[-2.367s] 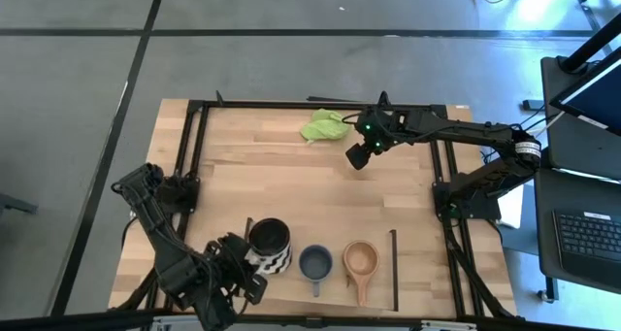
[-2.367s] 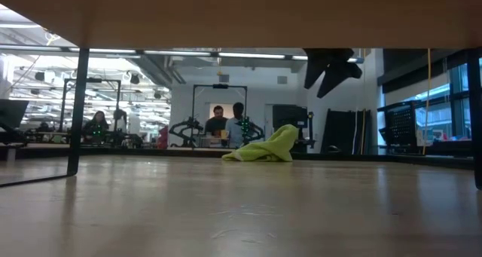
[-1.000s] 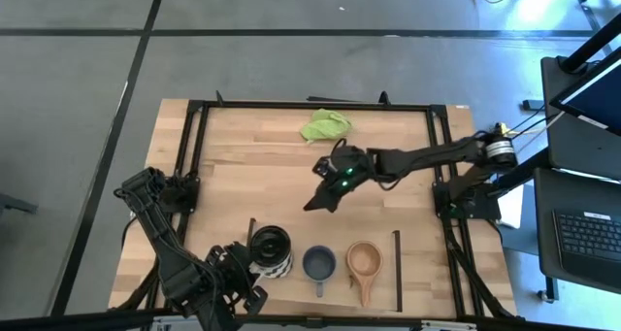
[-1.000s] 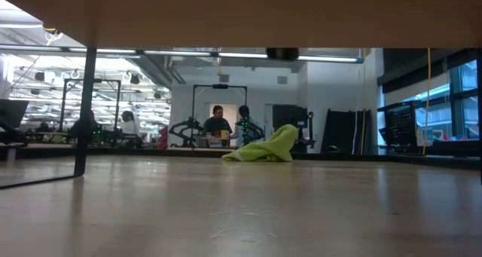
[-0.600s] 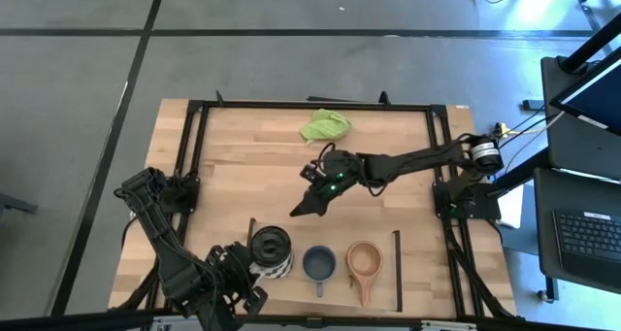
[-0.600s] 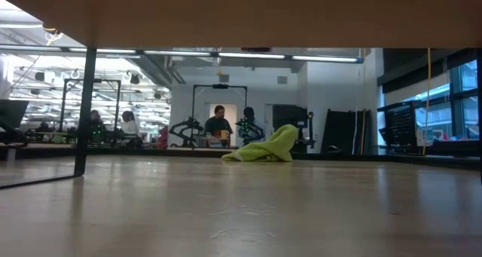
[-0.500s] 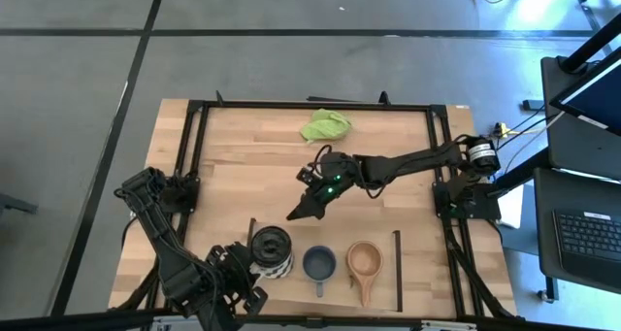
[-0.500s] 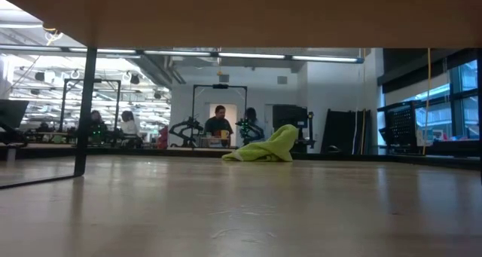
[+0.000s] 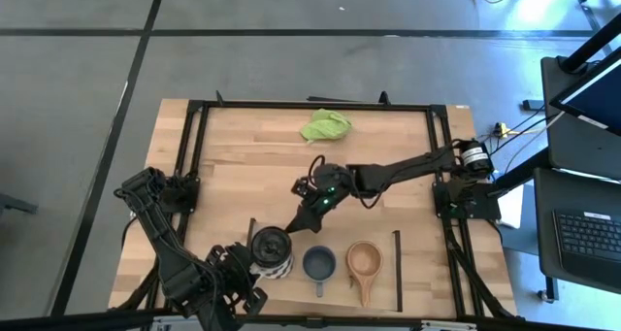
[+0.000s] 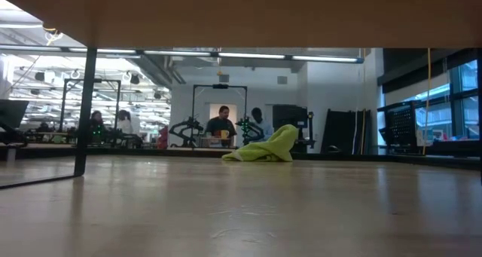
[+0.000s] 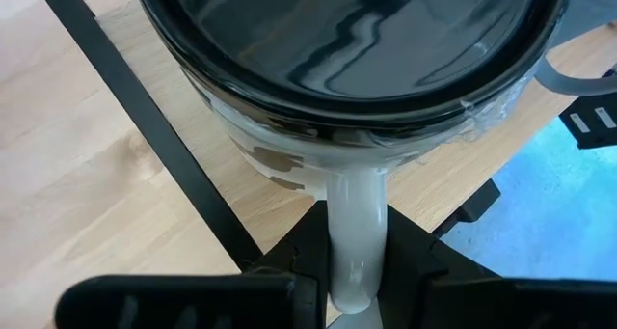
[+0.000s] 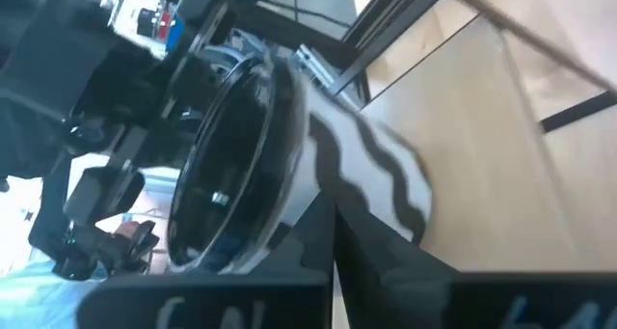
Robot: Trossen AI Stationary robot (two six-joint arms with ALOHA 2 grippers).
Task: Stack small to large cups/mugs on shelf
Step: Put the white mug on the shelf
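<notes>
White mug (image 9: 271,250) handle clamped in left fingers (image 11: 359,271), right fingers' (image 9: 294,224) spread unclear, just beside rim

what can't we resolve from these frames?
- Right pincer fingers: small in the high view, blurred in its wrist view.
- Low view: cups and both arms out of sight; the shelf spans the top edge.
- White mug: rim cut by the left wrist view's edge; the handle sits between left pincer fingers.
</notes>
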